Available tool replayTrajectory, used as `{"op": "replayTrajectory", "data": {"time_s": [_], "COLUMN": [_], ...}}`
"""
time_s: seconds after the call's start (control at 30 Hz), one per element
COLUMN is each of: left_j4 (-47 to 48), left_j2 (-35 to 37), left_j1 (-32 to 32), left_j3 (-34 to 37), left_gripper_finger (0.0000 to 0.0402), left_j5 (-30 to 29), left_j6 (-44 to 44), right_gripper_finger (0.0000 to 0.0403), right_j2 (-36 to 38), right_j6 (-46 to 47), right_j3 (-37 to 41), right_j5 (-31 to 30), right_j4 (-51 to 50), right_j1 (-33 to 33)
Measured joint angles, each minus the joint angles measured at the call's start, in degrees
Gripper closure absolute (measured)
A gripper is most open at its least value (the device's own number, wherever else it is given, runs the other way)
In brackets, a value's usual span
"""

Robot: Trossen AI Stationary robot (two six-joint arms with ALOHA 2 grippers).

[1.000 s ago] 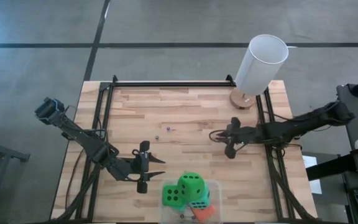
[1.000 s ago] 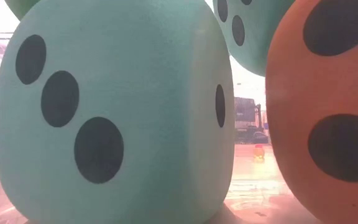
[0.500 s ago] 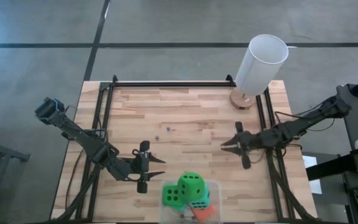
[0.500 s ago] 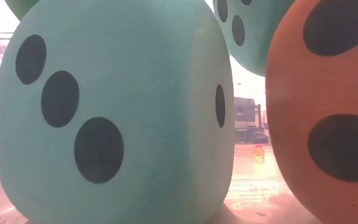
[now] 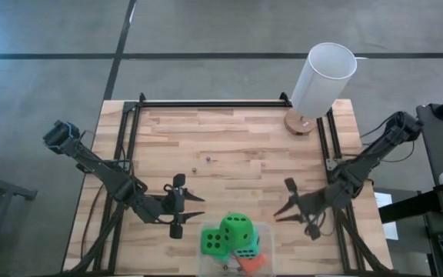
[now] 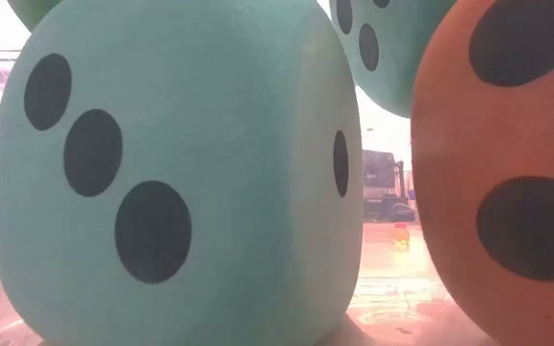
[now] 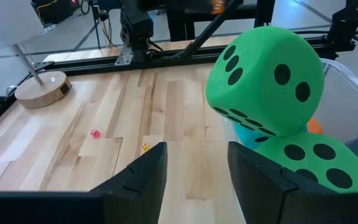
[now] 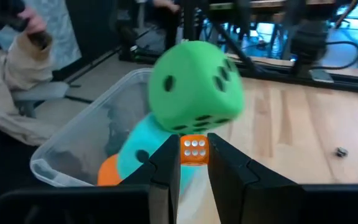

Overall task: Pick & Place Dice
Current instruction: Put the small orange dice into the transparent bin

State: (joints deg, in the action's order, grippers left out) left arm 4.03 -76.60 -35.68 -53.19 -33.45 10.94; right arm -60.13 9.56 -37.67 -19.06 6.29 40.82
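The table (image 5: pixel 229 146) is seen straight down from above in the high view, with the clear bin (image 5: pixel 264 231) at its near edge. The low view is set level, pressed against the bin's dice (image 6: pixel 176 173). Both wrist views are aimed at the bin (image 7: pixel 353 87) from opposite sides, sharing its green die (image 7: pixel 266 78).

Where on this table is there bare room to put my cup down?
The far half of the table is bare, from the black rail to the white cylinder. A few tiny dice lie mid-table. The near edge is crowded: the bin of big dice, with left tool and right tool, holding a small orange die, flanking it.
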Motion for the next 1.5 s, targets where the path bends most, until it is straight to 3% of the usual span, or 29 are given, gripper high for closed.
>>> {"op": "replayTrajectory", "data": {"time_s": [0.37,0.57,0.8,1.07,1.27,1.5], "left_j4": [0.0,0.0,-0.2,-0.6,-2.0,-2.2], "left_j2": [0.0,0.0,0.0,0.0,0.0,0.0], "left_j1": [0.0,0.0,0.0,0.0,0.0,0.0], "left_j3": [0.0,0.0,0.0,0.0,0.0,0.0], "left_gripper_finger": [0.0234,0.0236,0.0228,0.0233,0.024,0.0242], "left_j5": [0.0,0.0,0.0,0.2,6.4,6.8], "left_j6": [0.0,0.0,0.0,0.0,-1.7,-2.0], "right_gripper_finger": [0.0342,0.0342,0.0342,0.0342,0.0342,0.0337], "right_j2": [-15.2,-21.4,-27.7,-29.8,-28.8,-28.9], "right_j6": [-0.8,-1.4,-3.6,-3.8,-3.7,-2.2], "right_j3": [-10.1,-15.8,-20.5,-22.1,-20.4,-20.2], "right_j5": [6.6,14.0,17.5,19.4,19.1,19.1], "right_j4": [0.1,0.5,0.0,-0.1,-0.1,-0.1], "right_j1": [1.4,1.6,1.9,1.3,0.6,0.0]}}
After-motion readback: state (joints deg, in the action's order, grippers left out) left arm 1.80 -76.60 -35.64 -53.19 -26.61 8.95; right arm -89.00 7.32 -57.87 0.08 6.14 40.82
